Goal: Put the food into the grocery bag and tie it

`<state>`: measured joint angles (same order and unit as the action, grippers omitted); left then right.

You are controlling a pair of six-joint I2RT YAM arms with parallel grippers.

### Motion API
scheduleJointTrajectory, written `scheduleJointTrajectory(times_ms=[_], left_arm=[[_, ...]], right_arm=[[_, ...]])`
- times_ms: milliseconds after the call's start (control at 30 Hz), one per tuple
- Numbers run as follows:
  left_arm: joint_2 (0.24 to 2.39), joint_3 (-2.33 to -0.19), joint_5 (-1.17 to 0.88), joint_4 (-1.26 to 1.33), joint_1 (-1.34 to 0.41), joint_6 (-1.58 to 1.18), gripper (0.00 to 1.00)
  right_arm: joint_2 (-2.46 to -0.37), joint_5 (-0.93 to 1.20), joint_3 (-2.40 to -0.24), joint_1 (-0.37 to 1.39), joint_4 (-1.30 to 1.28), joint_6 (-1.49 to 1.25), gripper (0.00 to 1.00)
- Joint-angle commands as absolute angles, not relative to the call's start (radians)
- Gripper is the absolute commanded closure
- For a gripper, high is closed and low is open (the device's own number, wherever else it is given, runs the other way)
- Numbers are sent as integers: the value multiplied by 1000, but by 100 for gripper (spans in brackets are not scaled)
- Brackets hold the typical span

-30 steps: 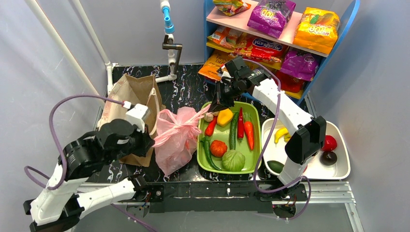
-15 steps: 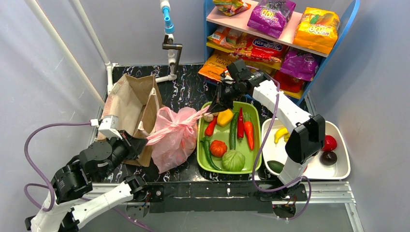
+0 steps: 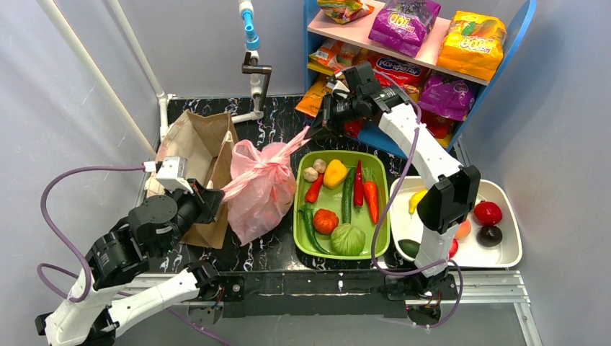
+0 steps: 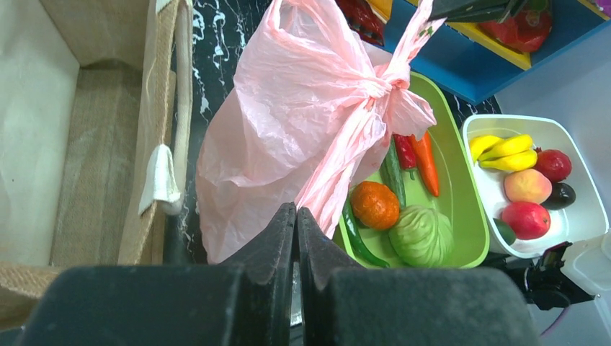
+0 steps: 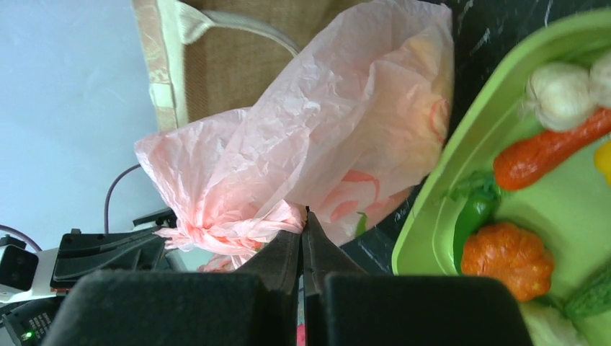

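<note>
Top external: the left gripper [image 3: 216, 196] and right gripper [image 3: 317, 130] each pinch shut on a handle of the grocery bag [image 3: 258, 194], which is stretched between them. The right sits farther back than half a second ago. Left wrist: the fingers [image 4: 277, 238] are closed on a pink strip (the bag's contents are unreadable). Right wrist: the fingers [image 5: 284, 252] are clamped on crumpled pink plastic.

- The top camera sits high up behind both arms. It looks down on the whole table [image 3: 274, 122] from far off.
- The left wrist camera rides on the left gripper [image 4: 296, 210]. It looks forward, close to the pink bag [image 4: 288, 122], with the green tray [image 4: 452, 191] behind it.
- The right wrist camera rides on the right gripper [image 5: 303, 213]. It looks back the other way, very near the bag.
- All three views show the bag and the tray.
</note>
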<state>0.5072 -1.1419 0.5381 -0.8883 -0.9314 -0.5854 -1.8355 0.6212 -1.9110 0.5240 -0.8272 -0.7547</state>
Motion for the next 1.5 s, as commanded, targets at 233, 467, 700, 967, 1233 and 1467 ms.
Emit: scheduleJointTrajectory(times_ms=[233,467,700,967,1233,1467], left_arm=[[482,-1074,583,-892,-925,-661,100],[483,-1005,548,-934,-926,-774,100],[472,-986,558,-987,-925,-846,100],[465,-1009,577,-1026,-925,-855,90],[491,-1080,591,-1059,-925,-824,66],[535,-1177,614,-1103,-925,-764,26]], right_arm=[[-1908,659,-1918,495,-683,-664,99],[-1945,629,-1912,496,-726,-599,99],[-1965,625,-1906,494,-746,-588,99],[-1930,660,-1893,495,-768,-555,83],[-1885,634,-1942,494,-828,-514,51],[-1816,603,-1984,494,-876,-500,42]])
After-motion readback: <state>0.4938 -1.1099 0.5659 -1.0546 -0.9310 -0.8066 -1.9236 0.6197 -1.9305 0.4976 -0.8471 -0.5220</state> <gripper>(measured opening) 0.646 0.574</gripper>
